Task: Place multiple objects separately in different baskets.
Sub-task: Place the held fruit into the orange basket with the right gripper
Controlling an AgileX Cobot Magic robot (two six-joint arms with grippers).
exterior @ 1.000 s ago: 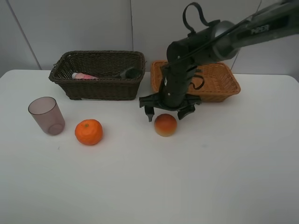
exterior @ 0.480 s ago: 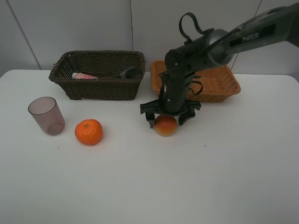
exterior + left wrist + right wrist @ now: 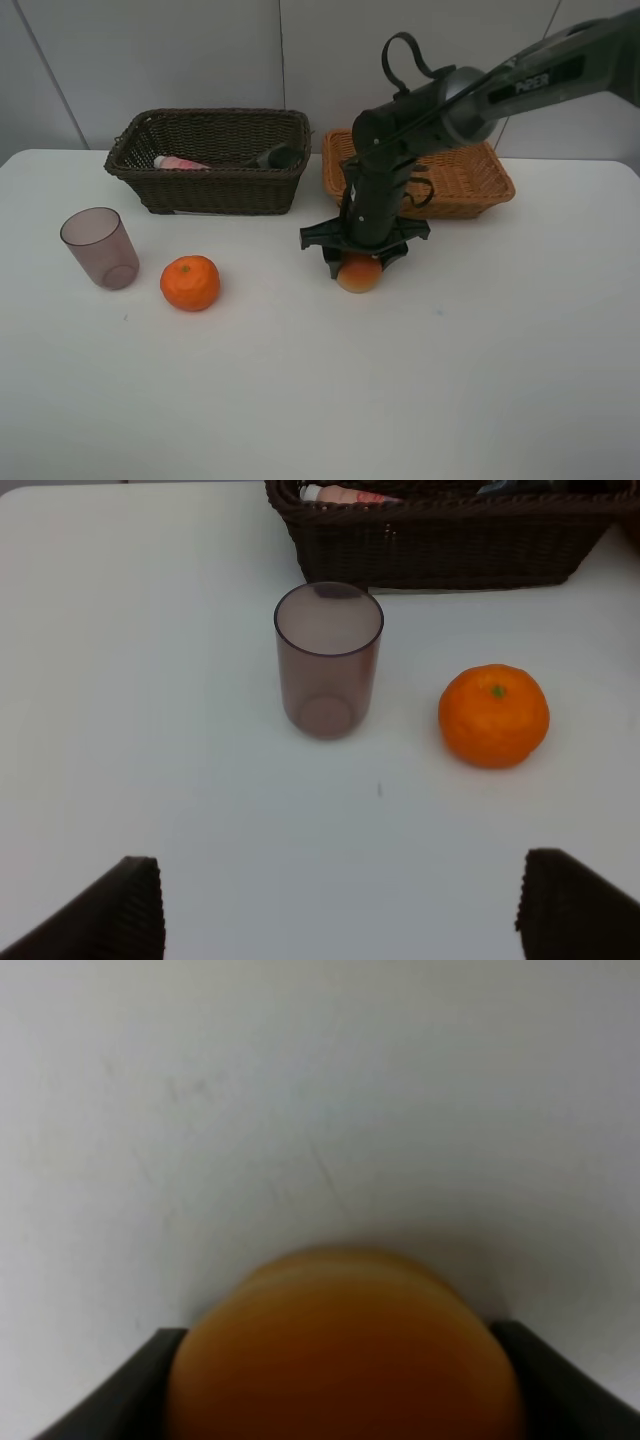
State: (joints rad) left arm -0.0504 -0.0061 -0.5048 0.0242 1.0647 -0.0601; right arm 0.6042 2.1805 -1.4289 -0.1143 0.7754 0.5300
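White desk (image 3: 450, 380), grey wall behind. R tool (image 3: 358, 262) down over fruit (image 3: 358, 278), jaws pinching its sides; fruit seems on desk betw. them. Step: secure grasp, then lift. To do well: grip at widest girth, firm w/o crushing, raise straight, clear rim of tan basket (image 3: 462, 206) just behind tool. L tool (image 3: 350, 908) spread, holds nothing; cup (image 3: 328, 660), tangerine (image 3: 494, 715) ahead of it. R wrist cam shows contact both sides; only high cam shows route to basket.
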